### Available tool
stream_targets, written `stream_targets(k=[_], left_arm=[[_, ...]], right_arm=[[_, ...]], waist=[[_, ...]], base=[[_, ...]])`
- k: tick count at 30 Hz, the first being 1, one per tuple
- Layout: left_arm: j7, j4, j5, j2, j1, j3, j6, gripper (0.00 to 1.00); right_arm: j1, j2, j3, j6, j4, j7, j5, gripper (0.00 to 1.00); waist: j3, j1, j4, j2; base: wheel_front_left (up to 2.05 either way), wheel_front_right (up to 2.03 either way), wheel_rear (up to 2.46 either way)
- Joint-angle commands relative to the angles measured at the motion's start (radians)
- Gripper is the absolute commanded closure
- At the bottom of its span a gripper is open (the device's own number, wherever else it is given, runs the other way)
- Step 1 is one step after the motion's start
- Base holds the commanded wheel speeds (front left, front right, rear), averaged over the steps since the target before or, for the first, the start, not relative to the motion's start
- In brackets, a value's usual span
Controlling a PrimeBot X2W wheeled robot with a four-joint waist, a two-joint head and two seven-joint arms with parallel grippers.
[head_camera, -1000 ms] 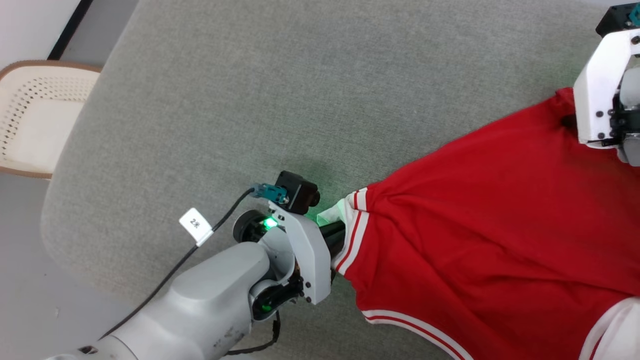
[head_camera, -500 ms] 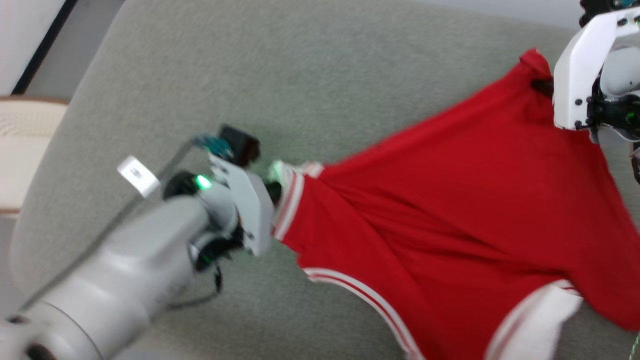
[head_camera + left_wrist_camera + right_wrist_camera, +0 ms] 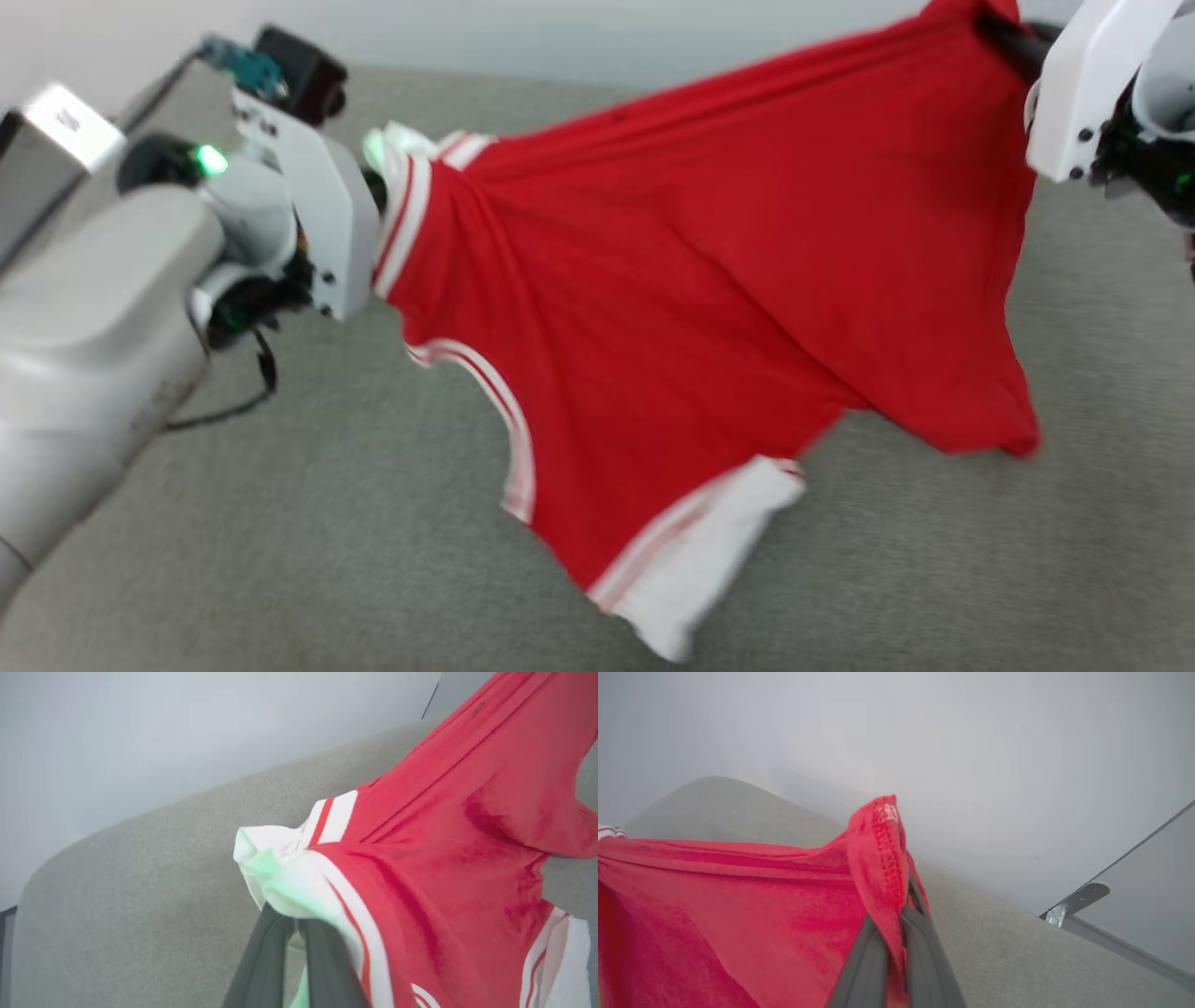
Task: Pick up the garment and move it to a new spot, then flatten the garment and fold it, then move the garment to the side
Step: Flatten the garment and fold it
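Both arms have risen since a second ago, and the garment [image 3: 709,280] now hangs stretched between them above the grey padded surface [image 3: 280,523]. The left fingers [image 3: 261,961] are clamped on a white striped sleeve edge, the right fingers [image 3: 930,961] on a red hem corner. Its long axis runs from fingers to fingers, with a white sleeve drooping below. I'd keep that top edge taut and level while carrying it.

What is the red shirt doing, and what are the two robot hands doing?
garment: held up in the air, stretched between both grippers, one white sleeve hanging down.
left gripper: shut on the garment's white striped end.
right gripper: shut on the garment's red stitched corner.
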Motion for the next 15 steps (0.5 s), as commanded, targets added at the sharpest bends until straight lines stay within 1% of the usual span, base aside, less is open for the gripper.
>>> stream_targets(k=[1, 8, 15], left_arm=[[0.009, 0.013, 0.008, 0.023, -0.005, -0.001, 0.005, 1.00], [0.055, 0.026, 0.051, 0.060, -0.092, -0.001, 0.005, 1.00], [0.068, 0.055, 0.075, 0.081, -0.162, -0.001, 0.007, 1.00]], right_arm=[[-0.016, -0.022, -0.001, -0.003, 0.003, -0.018, 0.000, 1.00], [-0.051, -0.063, 0.039, -0.005, 0.005, -0.156, 0.001, 1.00], [-0.069, -0.087, 0.042, -0.006, 0.036, -0.232, 0.013, 1.00]], waist=[[-0.054, 0.0000, -0.060, -0.0001], [-0.104, 0.0000, -0.131, -0.0001], [-0.143, 0.0000, -0.187, -0.0001]], base=[[0.00, 0.00, 0.00], [0.00, 0.00, 0.00], [0.00, 0.00, 0.00]])
